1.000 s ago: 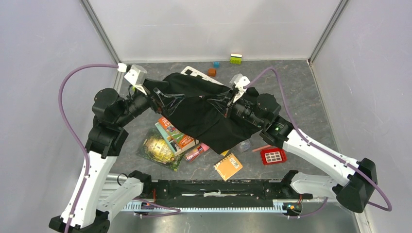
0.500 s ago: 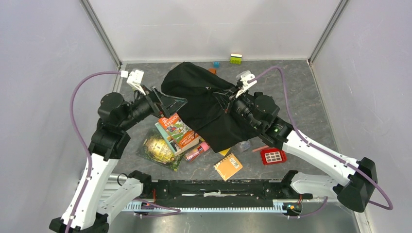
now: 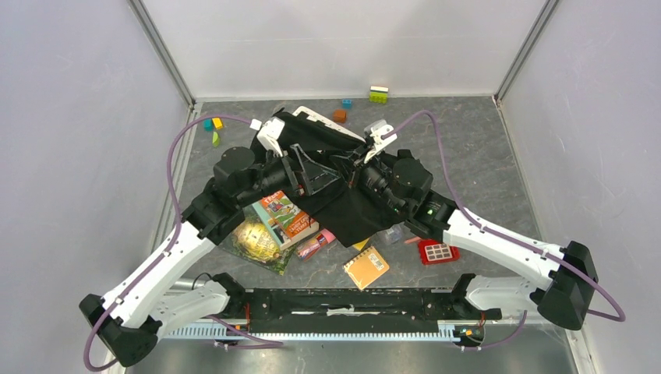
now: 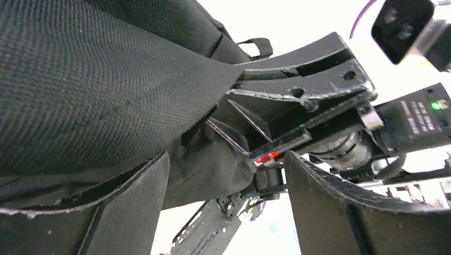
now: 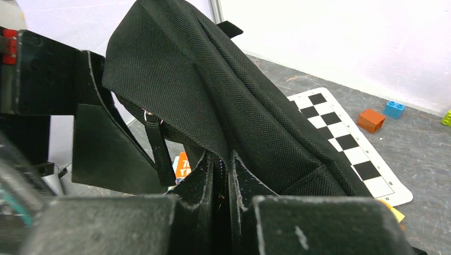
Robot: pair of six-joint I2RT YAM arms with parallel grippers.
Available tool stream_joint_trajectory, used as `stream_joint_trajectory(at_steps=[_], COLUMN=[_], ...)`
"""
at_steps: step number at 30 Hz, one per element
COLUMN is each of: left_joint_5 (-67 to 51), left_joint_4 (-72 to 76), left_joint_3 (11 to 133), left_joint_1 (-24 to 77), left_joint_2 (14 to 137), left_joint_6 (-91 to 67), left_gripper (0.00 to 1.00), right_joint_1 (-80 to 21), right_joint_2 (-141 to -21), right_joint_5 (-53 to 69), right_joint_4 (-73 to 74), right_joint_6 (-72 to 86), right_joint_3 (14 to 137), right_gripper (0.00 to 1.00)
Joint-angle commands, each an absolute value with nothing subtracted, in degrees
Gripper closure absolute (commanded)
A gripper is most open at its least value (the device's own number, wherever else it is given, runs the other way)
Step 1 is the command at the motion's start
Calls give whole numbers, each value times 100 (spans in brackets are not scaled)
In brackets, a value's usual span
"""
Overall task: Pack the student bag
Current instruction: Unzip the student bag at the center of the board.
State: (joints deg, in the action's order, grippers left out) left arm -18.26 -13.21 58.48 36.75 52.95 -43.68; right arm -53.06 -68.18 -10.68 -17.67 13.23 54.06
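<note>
Surface: grey table (image 3: 499,156), white walls.
Student bag (image 3: 347,218): crumpled between both grippers, its underside hidden.
Checkered mat (image 3: 321,118): behind bag, partly covered.
Right gripper (image 5: 226,159): pinching bag fabric.
Left gripper (image 4: 227,159): spread wide at bag; contact unclear.

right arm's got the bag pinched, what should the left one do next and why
Probably close the left gripper on the fabric edge between its jaws. The right gripper is already shut on a fold of the student bag, while the left stands open against the cloth; a second grip should let the arms spread the bag.
</note>
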Motion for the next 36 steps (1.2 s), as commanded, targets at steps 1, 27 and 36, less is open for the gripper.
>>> stream_joint_trajectory(at_steps=[1,27,36], left_joint_5=[-795,-567,-618], left_joint_4=[-921,270,246], left_joint_3=[5753,5171,5421], left_joint_1=[3908,3955,3938], left_joint_2=[5338,4713,4519], left_joint_6=[-4566,-5030,-5070], left_gripper=[17,98,98], right_joint_1=[-5396,-5564,-5567], right_joint_2=[-6926,-6761,-6528], right_joint_5=[-1303,-2067,-2942], right_joint_4=[-1629,-1299,-935], right_joint_6=[1312,900,523], right_joint_3=[5549,5272,4991], right_gripper=[100,100,100])
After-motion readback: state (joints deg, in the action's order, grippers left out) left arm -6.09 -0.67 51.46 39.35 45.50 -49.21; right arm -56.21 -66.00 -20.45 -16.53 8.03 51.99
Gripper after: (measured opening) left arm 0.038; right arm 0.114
